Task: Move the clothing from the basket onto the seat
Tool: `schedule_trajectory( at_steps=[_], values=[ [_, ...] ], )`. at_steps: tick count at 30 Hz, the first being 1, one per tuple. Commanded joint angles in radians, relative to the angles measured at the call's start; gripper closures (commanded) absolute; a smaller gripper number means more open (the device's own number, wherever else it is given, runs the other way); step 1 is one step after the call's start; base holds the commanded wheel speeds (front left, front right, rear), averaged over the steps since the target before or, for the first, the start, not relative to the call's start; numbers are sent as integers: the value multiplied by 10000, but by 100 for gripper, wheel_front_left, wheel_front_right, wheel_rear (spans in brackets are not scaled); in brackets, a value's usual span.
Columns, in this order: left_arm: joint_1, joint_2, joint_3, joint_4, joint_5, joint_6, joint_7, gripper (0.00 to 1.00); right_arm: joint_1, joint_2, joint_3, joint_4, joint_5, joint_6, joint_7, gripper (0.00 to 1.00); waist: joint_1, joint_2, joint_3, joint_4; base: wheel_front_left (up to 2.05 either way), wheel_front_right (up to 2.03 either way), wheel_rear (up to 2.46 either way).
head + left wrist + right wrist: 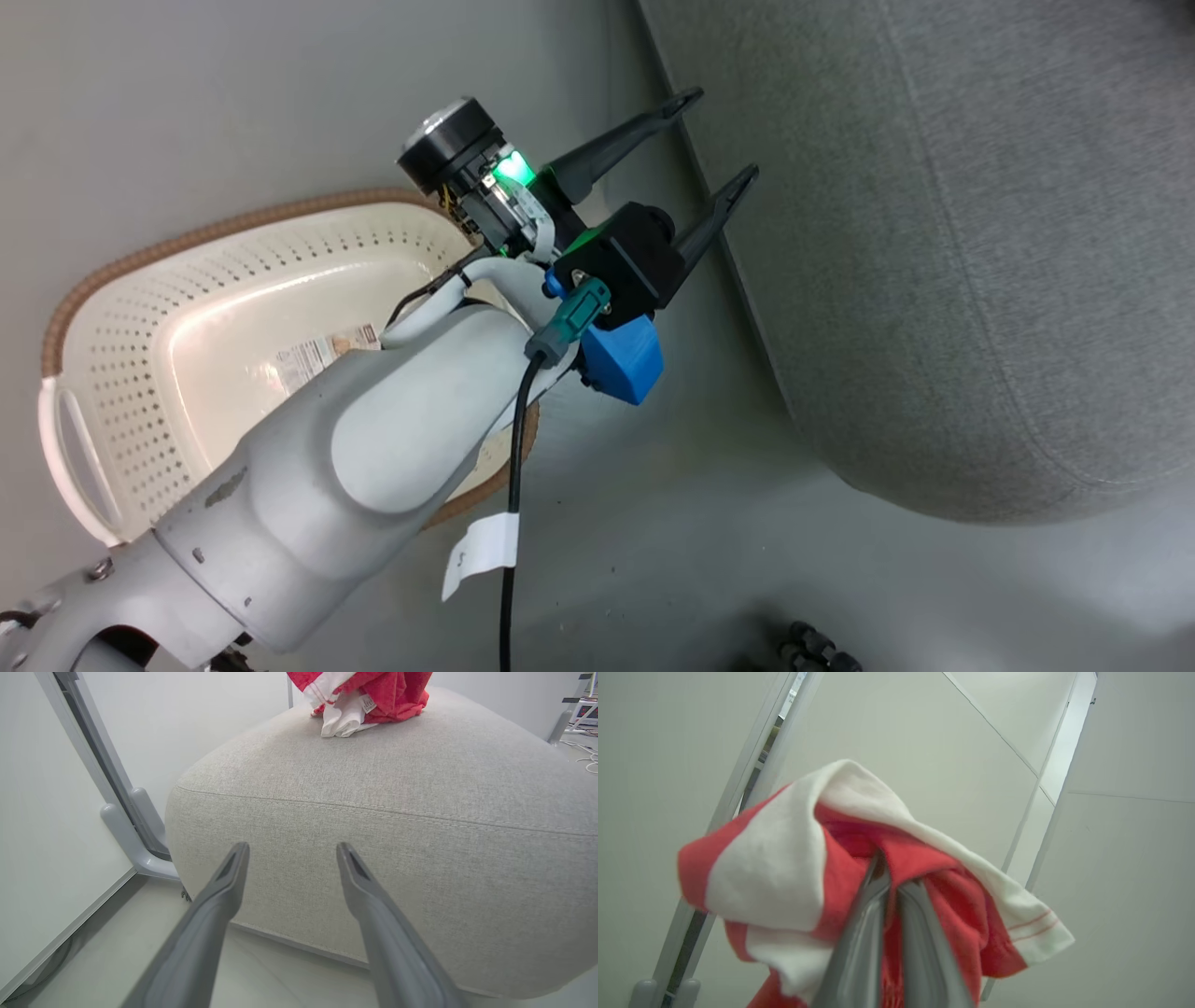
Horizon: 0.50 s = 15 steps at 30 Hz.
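Pale grey floor carries the cream perforated plastic basket point(140, 373) beside the large grey woven-fabric seat point(980, 233). Left gripper point(724, 133) hovers between them, jaws released. Right gripper point(894, 877), jaws clenched, grasps bright red-and-white fabric clothing point(775, 872); in the left wrist view clothing touches the seat's far top.

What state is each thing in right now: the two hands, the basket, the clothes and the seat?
Left hand: open, holding nothing.
Right hand: shut on a red and white garment.
Basket: empty where the arm does not hide it.
Red clothing: bunched, held up by the right hand, touching the seat.
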Motion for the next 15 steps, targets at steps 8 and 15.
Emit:
schedule_trajectory(
  at_steps=[8, 15],
  values=[
    [-570, 351, -22, -539, 231, 73, 346, 0, 232, -857, -431, 2007, -268, 1, -34, 100, -1, 0, 1314, 193, 0, 0, 0],
    [-616, 513, -75, -782, 230, 164, 456, 0, 294, -461, -603, 3203, -620, 1, -34, 100, -1, 0, 1647, 326, 0, 0, 0]
  ],
)
